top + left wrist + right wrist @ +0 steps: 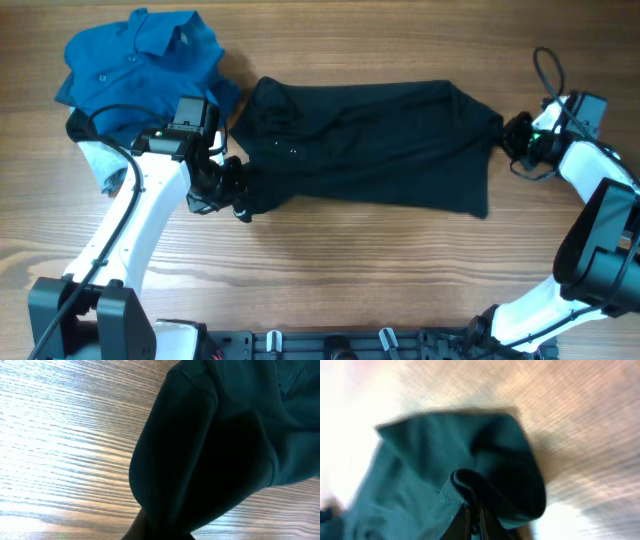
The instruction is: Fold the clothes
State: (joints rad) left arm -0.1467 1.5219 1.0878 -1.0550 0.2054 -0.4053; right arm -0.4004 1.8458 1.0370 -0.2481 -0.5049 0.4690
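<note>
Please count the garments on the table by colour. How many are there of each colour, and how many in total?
black garments: 2
blue polo shirt: 1
pale grey-blue garment, mostly hidden under the blue one: 1
Total: 4
</note>
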